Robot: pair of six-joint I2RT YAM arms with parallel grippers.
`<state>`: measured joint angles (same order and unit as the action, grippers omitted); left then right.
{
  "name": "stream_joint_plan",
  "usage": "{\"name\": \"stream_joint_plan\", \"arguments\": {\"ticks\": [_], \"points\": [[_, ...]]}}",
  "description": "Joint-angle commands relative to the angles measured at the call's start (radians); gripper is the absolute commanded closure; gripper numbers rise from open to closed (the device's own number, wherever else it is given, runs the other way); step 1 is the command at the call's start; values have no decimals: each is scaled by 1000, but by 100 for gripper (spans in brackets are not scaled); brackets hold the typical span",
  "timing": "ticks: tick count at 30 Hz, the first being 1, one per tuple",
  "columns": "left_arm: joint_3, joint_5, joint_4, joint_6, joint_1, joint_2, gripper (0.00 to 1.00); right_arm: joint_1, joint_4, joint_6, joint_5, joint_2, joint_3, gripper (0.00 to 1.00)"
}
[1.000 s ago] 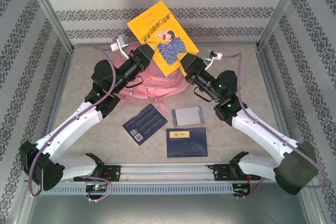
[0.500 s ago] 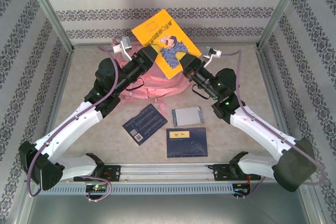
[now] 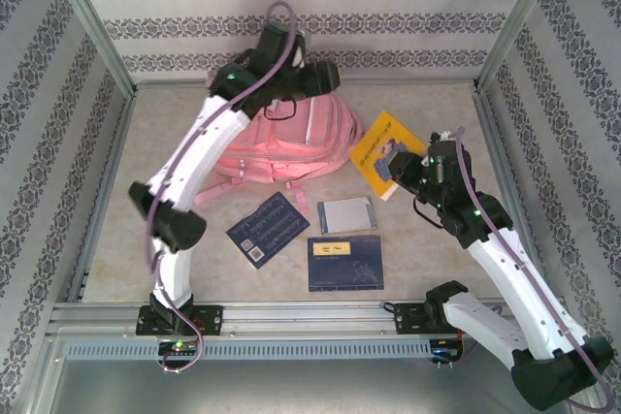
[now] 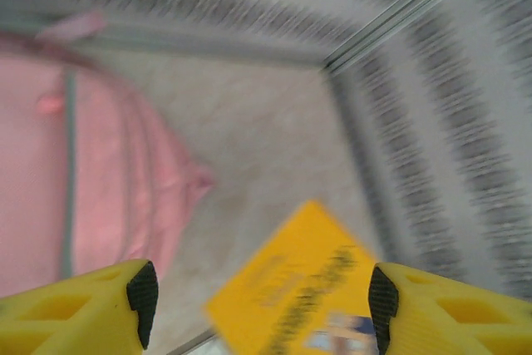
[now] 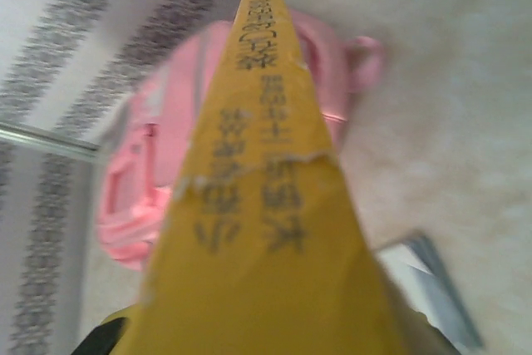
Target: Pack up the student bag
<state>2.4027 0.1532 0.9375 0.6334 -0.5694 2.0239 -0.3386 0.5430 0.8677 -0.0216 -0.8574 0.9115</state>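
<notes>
Gripping the yellow book (image 3: pixel 386 147) at the middle of its lower-right edge, your right gripper (image 3: pixel 412 170) is clamped shut on it. In the right wrist view the book runs edge-on away from the fingers, its printed face turned up. Whether its far edge touches the table (image 3: pixel 446 239) cannot be told. The student bag (image 3: pixel 291 138) lies at 9 o'clock of the book, close beside it, and at 12 o'clock of the table's middle, with its pink front up.

Your left gripper (image 4: pixel 262 309) hangs above the bag's far side. Its jaws stand wide apart, and nothing is held between the black pads (image 4: pixel 143 297). The left wrist view is blurred. It looks down past the pads onto the bag's right flank and the yellow book beyond it.

At 6 o'clock of the bag three flat things lie on the table. They are a dark blue booklet (image 3: pixel 270 228), a grey case (image 3: pixel 345 214) at its 3 o'clock, and a navy book (image 3: pixel 345 262) at 6 o'clock of the case. All three are apart from both grippers.
</notes>
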Motion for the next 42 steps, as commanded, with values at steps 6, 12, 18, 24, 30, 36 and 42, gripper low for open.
{"name": "stream_joint_plan", "arguments": {"ticks": [6, 12, 18, 24, 30, 36, 42], "points": [[174, -184, 262, -148, 20, 223, 30, 56, 111, -90, 54, 102, -37, 100], [152, -167, 130, -136, 75, 299, 27, 82, 82, -93, -14, 119, -78, 100], [134, -12, -80, -71, 139, 381, 26, 104, 84, -107, -38, 123, -103, 100], [113, 226, -289, -22, 167, 458, 27, 110, 90, -127, -54, 133, -108, 100], [101, 317, -369, 40, 181, 495, 28, 113, 96, -140, -74, 135, -108, 100], [16, 442, -435, 110, 204, 484, 30, 115, 101, -151, -72, 138, -108, 100], [-156, 519, -550, 151, 204, 411, 41, 115, 88, -138, -83, 127, -110, 100]]}}
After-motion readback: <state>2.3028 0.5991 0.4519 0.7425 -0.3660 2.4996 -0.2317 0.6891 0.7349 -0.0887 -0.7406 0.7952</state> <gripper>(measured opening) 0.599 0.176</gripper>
